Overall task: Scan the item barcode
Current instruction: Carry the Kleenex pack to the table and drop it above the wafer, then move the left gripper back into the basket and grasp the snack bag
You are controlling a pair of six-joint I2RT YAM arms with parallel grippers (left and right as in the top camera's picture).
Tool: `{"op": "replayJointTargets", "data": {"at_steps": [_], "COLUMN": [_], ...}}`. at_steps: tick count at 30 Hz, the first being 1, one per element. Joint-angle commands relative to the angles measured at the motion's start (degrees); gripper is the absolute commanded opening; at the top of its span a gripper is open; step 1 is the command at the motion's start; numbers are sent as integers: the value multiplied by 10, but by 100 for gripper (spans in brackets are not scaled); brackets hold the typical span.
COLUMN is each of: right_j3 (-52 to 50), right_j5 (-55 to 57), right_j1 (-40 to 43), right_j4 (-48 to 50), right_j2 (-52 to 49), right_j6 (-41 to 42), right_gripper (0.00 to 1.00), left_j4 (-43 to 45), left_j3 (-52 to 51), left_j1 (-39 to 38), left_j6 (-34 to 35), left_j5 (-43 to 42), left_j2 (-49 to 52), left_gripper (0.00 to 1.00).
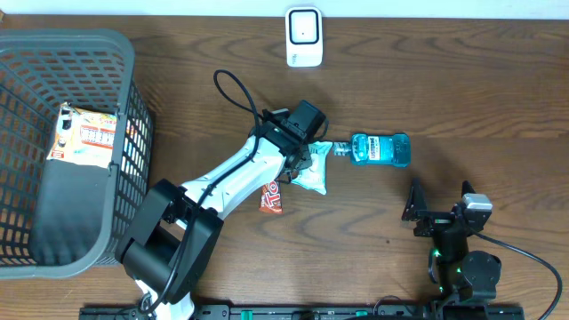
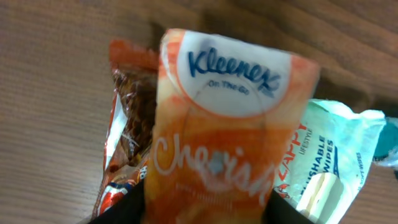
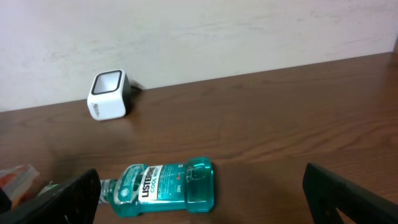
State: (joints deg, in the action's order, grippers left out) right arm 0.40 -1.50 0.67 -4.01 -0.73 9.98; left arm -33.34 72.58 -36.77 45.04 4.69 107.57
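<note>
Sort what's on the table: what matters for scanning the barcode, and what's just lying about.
For the job: tissue pack in the left gripper, scanner.
Lying about: wipes pack, snack wrapper, mouthwash bottle, basket.

soft even light; kleenex pack [image 2: 230, 124] blurred up close.

Ahead of my right gripper [image 1: 441, 203], a teal plastic mouthwash bottle [image 3: 163, 185] lies on its side and blocks the low path. Beyond it the brown wooden table [image 3: 280, 124] is bare up to the white cube-shaped scanner [image 3: 107, 95], ahead and to the left. My left gripper [image 2: 206, 211] is hemmed in. An orange tissue pack [image 2: 217, 143] fills the gap between its fingers, with a brown snack wrapper [image 2: 124, 137] just left and a pale green wipes pack [image 2: 329, 168] just right.
</note>
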Motion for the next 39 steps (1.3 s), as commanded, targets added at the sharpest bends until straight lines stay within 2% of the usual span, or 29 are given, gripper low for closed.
{"op": "replayJointTargets", "data": {"at_steps": [1, 2, 8, 9, 13, 16, 18, 21, 30, 33, 35, 39], "right_j3": [-1, -1, -1, -1, -1, -1, -1, -1, -1, -1, -1, -1], "right_j5": [3, 3, 3, 3, 3, 3, 3, 3, 3, 3, 3, 3], "right_j1": [-2, -2, -2, -2, -2, -2, -2, -2, -2, -2, -2, -2], "right_j4": [-2, -2, -2, -2, -2, -2, -2, -2, -2, -2, -2, -2], "right_j2": [1, 1, 1, 1, 1, 1, 1, 1, 1, 1, 1, 1], "right_j6": [-7, -7, -6, -7, -7, -7, -7, -7, -7, -6, -7, -7], "right_gripper": [99, 99, 99, 99, 99, 99, 99, 99, 99, 99, 99, 99], "left_j4": [-2, -2, -1, 0, -2, -2, -2, -1, 13, 24, 31, 35], "left_j3": [-13, -19, -31, -31, -15, -8, -7, -7, -7, -7, 0, 40], "left_j1": [0, 0, -3, -6, -7, -7, -6, -5, -5, -2, 15, 86], "left_j6": [-4, -4, 0, 0, -2, -36, -89, -122, -197, -222, -226, -260], "left_j5": [9, 9, 9, 9, 9, 9, 10, 13, 133, 209, 257, 297], "left_j2": [11, 14, 14, 13, 0, -34, -90, -147, -353, -405, -435, -463], "left_gripper": [75, 89, 91, 96, 99, 98, 98, 98, 98, 98, 98, 98]}}
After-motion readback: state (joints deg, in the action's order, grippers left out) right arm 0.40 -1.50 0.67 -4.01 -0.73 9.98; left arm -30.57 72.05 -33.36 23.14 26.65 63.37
